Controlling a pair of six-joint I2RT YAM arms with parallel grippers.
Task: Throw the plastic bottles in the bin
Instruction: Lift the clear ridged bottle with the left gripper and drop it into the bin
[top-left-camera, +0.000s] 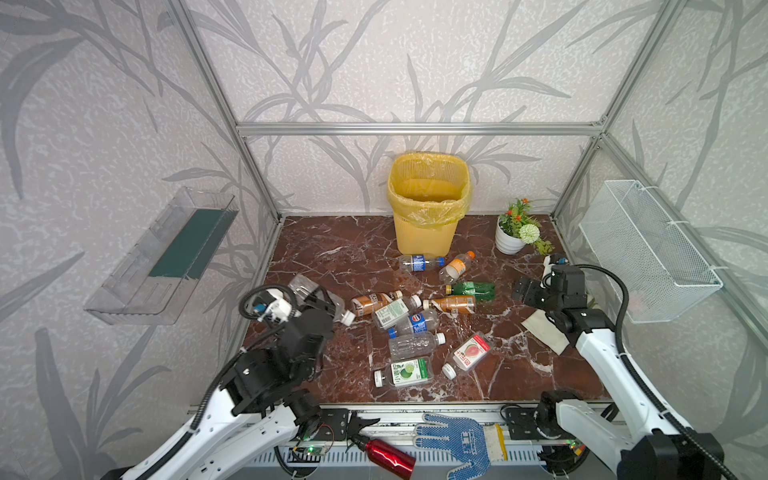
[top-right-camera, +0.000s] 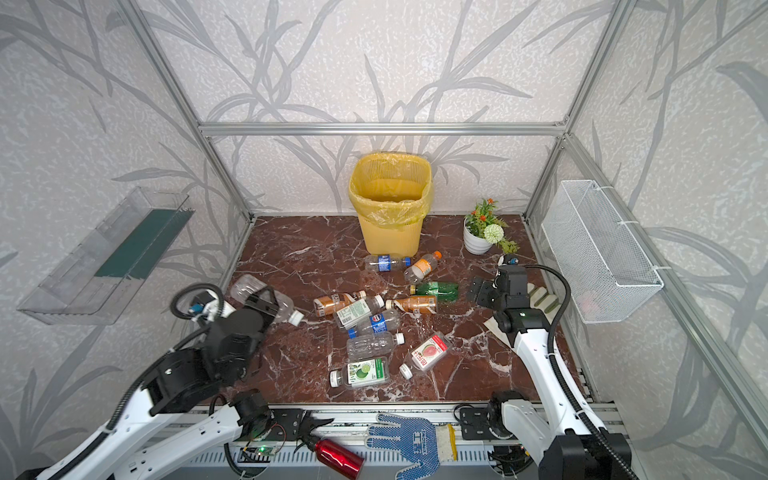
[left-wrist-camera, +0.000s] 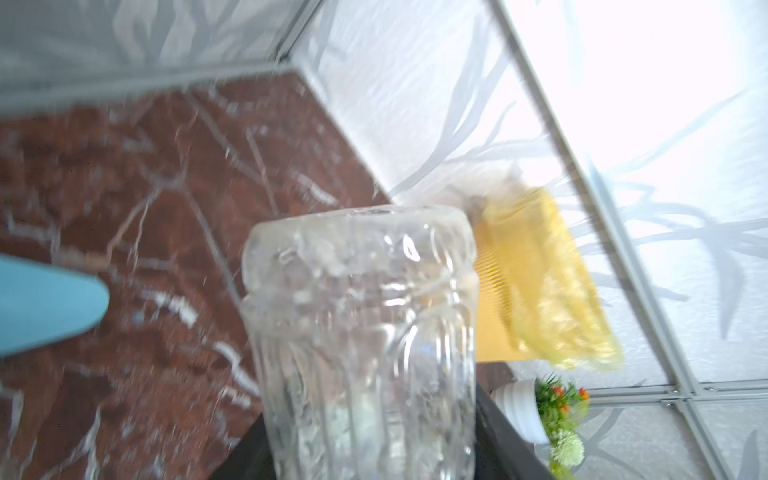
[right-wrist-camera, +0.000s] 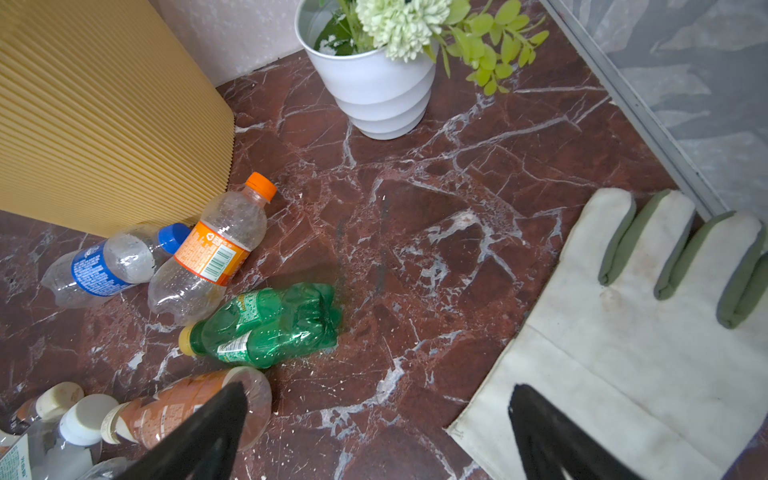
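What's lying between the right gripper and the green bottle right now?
Nothing. Only bare marble floor separates the right gripper from the green bottle. Both top views and the right wrist view show this.

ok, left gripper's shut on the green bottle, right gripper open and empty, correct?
No: left gripper is shut on a clear bottle, per the left wrist view; the green bottle lies loose, and the right gripper is open and empty.

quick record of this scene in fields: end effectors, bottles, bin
left end effector: shut on clear bottle
right end effector: open, above the table, holding nothing
bin: upright at the back wall
loose bottles: ten in view, lying on the table
closest to bin: blue-label bottle
other: flower pot, white glove
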